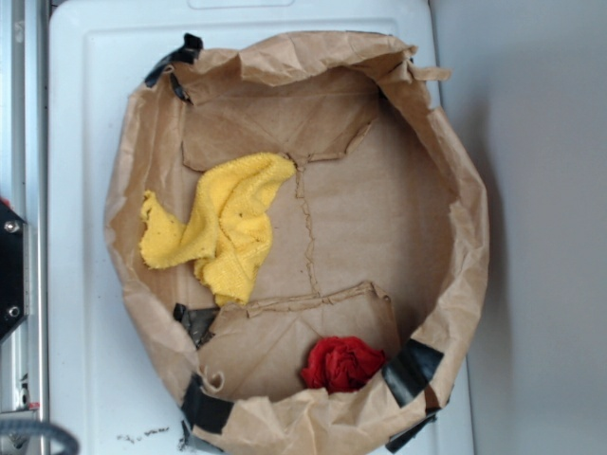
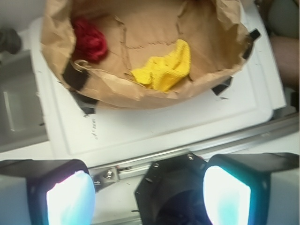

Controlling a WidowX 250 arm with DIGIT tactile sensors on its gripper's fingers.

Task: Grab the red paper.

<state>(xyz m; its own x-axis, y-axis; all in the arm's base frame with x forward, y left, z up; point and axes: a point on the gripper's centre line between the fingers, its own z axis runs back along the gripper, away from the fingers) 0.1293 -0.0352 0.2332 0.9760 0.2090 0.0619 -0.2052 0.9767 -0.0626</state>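
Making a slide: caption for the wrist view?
Open gripper waits outside the paper bag holding red paper and yellow cloth.

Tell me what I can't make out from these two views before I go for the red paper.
- Red paper: wrist view, its near side is hidden by the paper bag wall.
- Gripper: wrist view, the fingers are cut off by the bottom edge; in the exterior view it is out of frame.
- Yellow cloth: its underside, and anything under it, is hidden by its own folds.
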